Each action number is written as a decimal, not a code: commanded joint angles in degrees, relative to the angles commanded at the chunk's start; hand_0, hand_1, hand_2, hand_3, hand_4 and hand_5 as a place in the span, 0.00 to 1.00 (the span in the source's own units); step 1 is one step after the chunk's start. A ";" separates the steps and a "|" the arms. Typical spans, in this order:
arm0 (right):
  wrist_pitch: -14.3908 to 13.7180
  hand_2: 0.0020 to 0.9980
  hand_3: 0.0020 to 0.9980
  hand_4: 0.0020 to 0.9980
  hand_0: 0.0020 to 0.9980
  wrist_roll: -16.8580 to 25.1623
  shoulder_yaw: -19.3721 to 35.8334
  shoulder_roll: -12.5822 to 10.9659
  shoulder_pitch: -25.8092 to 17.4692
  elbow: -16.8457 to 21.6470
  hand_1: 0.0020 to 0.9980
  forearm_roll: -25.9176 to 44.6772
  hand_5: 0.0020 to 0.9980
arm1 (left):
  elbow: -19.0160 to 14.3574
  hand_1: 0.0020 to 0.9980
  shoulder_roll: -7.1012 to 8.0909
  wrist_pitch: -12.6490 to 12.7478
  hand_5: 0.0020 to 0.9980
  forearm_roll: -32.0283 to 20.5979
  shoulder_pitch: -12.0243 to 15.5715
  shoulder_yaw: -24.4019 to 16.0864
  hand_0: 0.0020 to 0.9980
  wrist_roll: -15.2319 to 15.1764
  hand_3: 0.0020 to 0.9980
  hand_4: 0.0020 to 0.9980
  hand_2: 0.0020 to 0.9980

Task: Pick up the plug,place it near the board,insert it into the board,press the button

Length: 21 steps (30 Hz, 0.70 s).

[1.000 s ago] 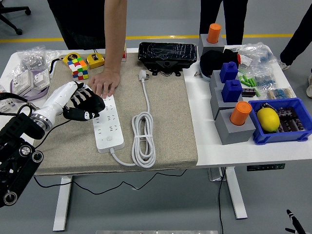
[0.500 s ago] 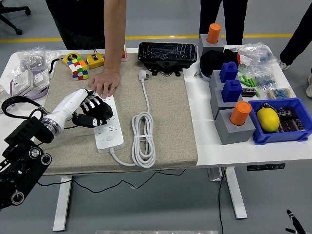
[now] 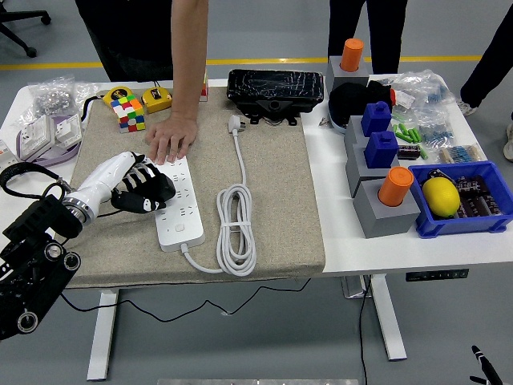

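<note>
In the left middle of the frame the robot's left hand, fingers curled and holding a black plug, rests on the left edge of the long white power strip, probably to insert the plug into it. A person's bare hand presses its far end. The white plug lies untouched on the beige mat, upper centre.

A white counter on white legs stands on a grey floor crossed by a yellow line beyond its far edge, an office-chair base past its far-left corner.
</note>
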 joint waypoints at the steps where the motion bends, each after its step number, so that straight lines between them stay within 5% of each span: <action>1: 0.01 0.73 0.77 1.00 0.81 -0.02 0.02 0.01 -0.05 0.00 0.75 -0.04 1.00 | 0.24 0.43 0.17 -0.10 0.00 0.11 -0.10 0.00 0.32 0.03 0.51 0.61 0.37; 21: -0.03 0.73 0.77 1.00 0.81 -0.09 -0.10 -0.24 0.27 0.00 0.75 0.19 1.00 | 0.72 0.46 1.02 -1.43 0.00 1.08 -1.06 -0.21 0.33 0.57 0.52 0.59 0.39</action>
